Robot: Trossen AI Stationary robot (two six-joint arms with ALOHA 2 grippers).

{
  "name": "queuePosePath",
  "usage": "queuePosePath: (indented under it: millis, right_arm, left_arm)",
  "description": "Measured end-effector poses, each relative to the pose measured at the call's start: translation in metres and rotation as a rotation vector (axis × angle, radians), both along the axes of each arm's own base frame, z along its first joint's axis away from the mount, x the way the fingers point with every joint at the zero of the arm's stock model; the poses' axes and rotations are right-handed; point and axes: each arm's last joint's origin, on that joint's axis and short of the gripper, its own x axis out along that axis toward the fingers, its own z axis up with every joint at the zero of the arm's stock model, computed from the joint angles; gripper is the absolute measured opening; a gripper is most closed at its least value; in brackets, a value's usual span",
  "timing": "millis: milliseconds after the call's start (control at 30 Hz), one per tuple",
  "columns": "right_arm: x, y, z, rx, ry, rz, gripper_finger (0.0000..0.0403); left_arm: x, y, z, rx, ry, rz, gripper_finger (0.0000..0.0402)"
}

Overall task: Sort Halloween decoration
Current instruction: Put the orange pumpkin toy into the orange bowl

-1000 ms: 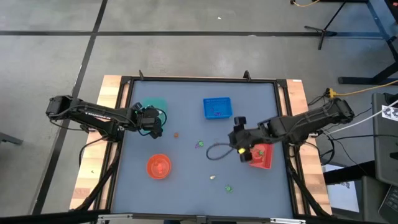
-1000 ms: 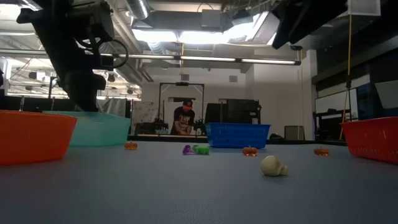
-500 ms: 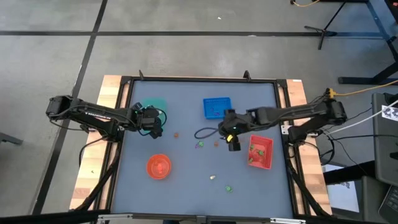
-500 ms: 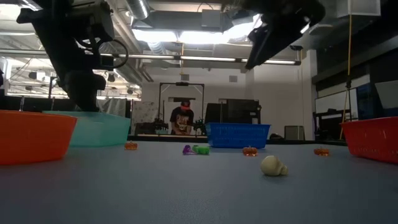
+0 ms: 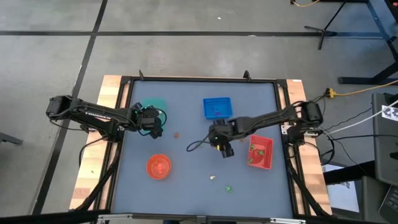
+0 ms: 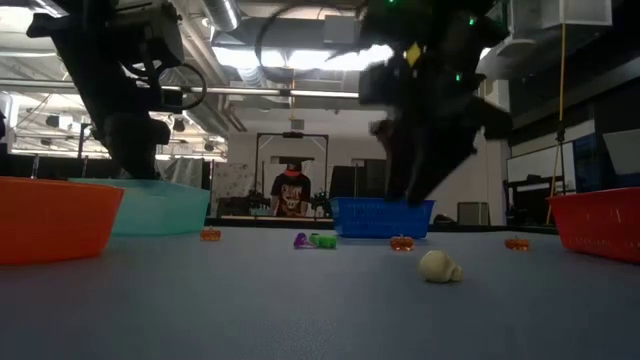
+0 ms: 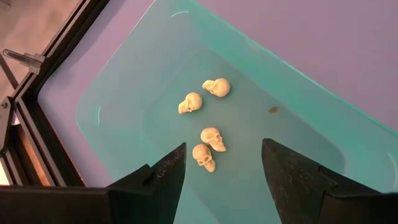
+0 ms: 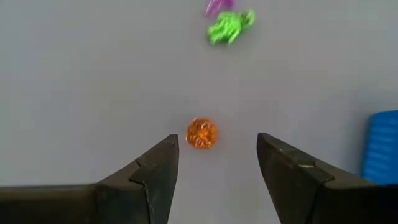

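The Halloween decoration is tiny trinkets. Several cream skulls (image 7: 208, 138) lie in the teal tray (image 5: 156, 104). My left gripper (image 7: 224, 165) hangs open above them, also seen as left gripper (image 5: 151, 122). My right gripper (image 8: 216, 146) is open near the table's middle, right gripper (image 5: 221, 142), its fingers still well above an orange trinket (image 8: 201, 133) without touching it. Green (image 8: 230, 26) and purple (image 8: 217, 6) trinkets lie just beyond. Loose on the table are another orange trinket (image 5: 176, 134), a cream one (image 5: 212, 177) and a green one (image 5: 228, 187).
The blue tray (image 5: 216, 107) sits toward the far edge, the red tray (image 5: 261, 153) on the right with trinkets inside, the orange bowl (image 5: 158, 166) near left. A cable loops beside the right gripper. A person stands in the room behind (image 6: 291, 192).
My right gripper has swung from above the red tray toward the table's left, past the blue tray's near side, and now stands over an orange trinket by the table's middle.
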Motion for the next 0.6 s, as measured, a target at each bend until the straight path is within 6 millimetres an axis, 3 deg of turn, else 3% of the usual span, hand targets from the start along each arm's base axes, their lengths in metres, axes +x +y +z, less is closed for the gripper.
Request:
queuePosePath:
  millis: [300, 600]
  right_arm:
    - [0.009, 0.001, -0.037, -0.016, 0.090, 0.022, 0.0216]
    - [0.010, 0.001, -0.039, -0.008, 0.094, 0.028, 0.0216]
  left_arm:
    - [0.001, 0.000, 0.000, 0.000, -0.006, 0.000, 0.0192]
    - [0.001, 0.000, 0.000, 0.000, -0.009, 0.000, 0.0192]
